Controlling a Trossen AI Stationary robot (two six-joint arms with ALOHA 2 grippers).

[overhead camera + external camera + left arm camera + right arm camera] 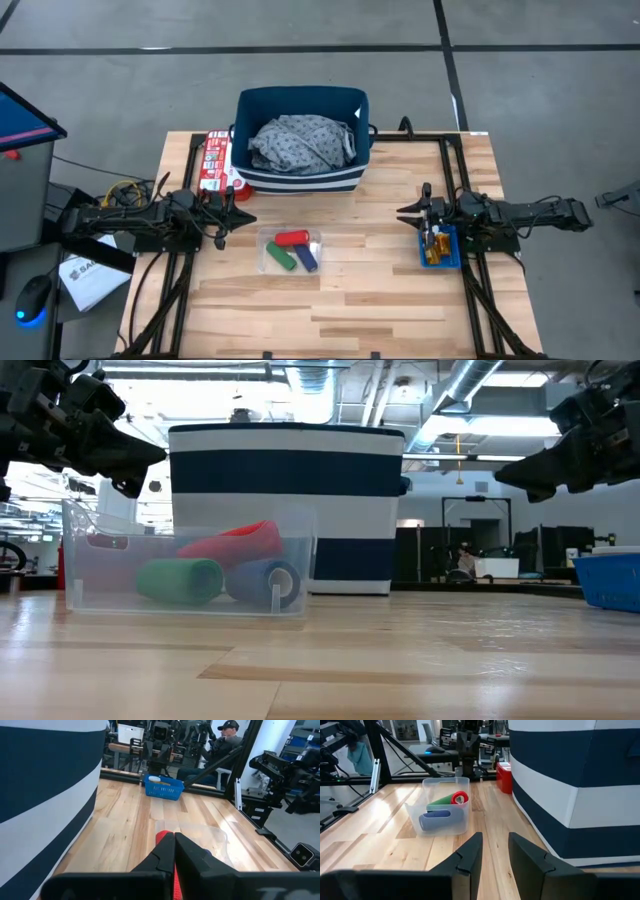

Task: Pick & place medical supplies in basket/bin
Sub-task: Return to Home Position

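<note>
The navy striped basket (300,96) stands at the table's far middle, and the grey dotted garment (300,140) lies inside it. Nearer, a clear tray (266,242) holds a red (292,238), a green (278,258) and a purple-blue cylinder (306,258), all lying on their sides. The small blue bin (449,252) with orange pill bottles (433,246) sits on the right, under my right arm. My left gripper (248,216) hovers shut, left of the tray. My right gripper (403,212) hovers mostly shut, right of the tray.
A red-and-white flat box (213,160) lies against the basket's left side. Bare wood stretches between the tray and the table's near edge. A black frame rail runs along the table's sides. Beyond the table a person (225,740) sits among other equipment.
</note>
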